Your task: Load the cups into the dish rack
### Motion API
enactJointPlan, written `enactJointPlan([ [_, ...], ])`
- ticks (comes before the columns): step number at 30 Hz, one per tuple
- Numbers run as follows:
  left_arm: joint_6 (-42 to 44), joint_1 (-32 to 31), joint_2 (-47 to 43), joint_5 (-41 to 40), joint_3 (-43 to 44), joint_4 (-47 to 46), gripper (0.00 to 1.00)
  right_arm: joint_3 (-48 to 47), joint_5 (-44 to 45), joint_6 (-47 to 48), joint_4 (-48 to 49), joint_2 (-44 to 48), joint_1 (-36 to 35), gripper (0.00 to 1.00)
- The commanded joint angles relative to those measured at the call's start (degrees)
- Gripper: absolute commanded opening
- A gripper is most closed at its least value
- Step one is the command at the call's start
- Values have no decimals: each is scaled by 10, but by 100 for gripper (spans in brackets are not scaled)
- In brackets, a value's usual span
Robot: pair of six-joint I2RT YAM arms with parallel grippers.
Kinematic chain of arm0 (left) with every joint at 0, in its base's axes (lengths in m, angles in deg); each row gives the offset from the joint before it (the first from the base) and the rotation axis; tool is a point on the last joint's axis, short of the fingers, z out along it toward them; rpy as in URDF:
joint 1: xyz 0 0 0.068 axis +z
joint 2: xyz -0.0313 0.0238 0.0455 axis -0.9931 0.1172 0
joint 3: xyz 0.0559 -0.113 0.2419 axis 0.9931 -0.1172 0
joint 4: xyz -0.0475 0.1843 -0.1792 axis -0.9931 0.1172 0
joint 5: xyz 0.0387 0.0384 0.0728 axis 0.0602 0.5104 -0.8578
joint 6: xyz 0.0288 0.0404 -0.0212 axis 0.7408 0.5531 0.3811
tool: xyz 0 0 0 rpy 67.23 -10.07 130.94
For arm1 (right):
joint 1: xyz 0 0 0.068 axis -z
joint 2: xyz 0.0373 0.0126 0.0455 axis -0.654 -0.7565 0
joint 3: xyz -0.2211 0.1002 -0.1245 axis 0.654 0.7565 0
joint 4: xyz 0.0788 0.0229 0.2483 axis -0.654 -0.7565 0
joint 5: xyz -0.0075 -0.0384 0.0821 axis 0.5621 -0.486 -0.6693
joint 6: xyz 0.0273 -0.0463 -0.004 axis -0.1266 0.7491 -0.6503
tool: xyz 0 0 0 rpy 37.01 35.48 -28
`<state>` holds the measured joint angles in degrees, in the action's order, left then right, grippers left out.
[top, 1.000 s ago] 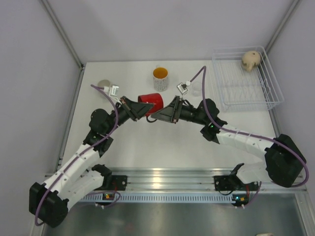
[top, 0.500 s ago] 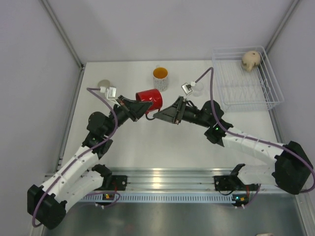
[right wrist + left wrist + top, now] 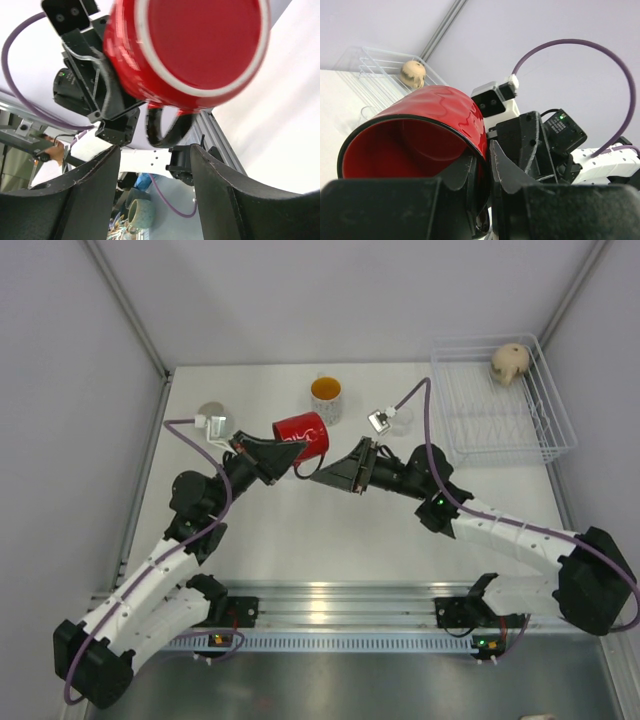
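Left of the red cup (image 3: 305, 433), a glass tumbler (image 3: 211, 412) stands on the surface (image 3: 300, 540). My left claw (image 3: 288, 451) pinches the red cup's rim, holding it tilted in the air. Just right of it, my right claw (image 3: 320, 475) gapes empty, facing its base. A speckled mug (image 3: 326, 397) stands behind it. Far right, the dish rack (image 3: 545, 390) holds only a beige mug (image 3: 510, 362), so I judge most loading remains.

Robot lab test cell, no home kitchen: white table (image 3: 300, 540) boxed in w/ plain grey panels (image 3: 300, 300) on alu posts (image 3: 125, 305), robot arms (image 3: 500, 530) bolted to alu rail (image 3: 340, 598). Beyond the fingers (image 3: 75, 200), workroom clutter (image 3: 132, 212).
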<state>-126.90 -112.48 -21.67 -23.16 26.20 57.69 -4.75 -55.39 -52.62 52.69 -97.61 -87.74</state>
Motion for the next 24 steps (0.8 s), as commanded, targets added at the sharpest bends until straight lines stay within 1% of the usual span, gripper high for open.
enactJointPlan([
  [1, -11, -2, -19, 3, 41, -106, 0, -12, -3, -4, 40, -7, -13, 59],
  [3, -22, -3, -17, 4, 36, -115, 0, -13, 0, -7, 54, -13, -13, 59],
  [7, -54, -4, -8, 6, 15, -161, 0, -16, -6, -35, 116, -42, -15, 53],
  [9, -61, -6, -6, 4, 0, -177, 0, -26, -17, -46, 149, -62, -16, 51],
  [13, -74, -8, 2, 6, -16, -205, 0, -38, -23, -67, 183, -85, -24, 49],
  [15, -74, -9, 6, 11, -17, -206, 0, -37, -24, -74, 204, -91, -26, 48],
  [24, -68, -9, 2, 29, -35, -206, 0, -38, -25, -96, 241, -106, -25, 39],
])
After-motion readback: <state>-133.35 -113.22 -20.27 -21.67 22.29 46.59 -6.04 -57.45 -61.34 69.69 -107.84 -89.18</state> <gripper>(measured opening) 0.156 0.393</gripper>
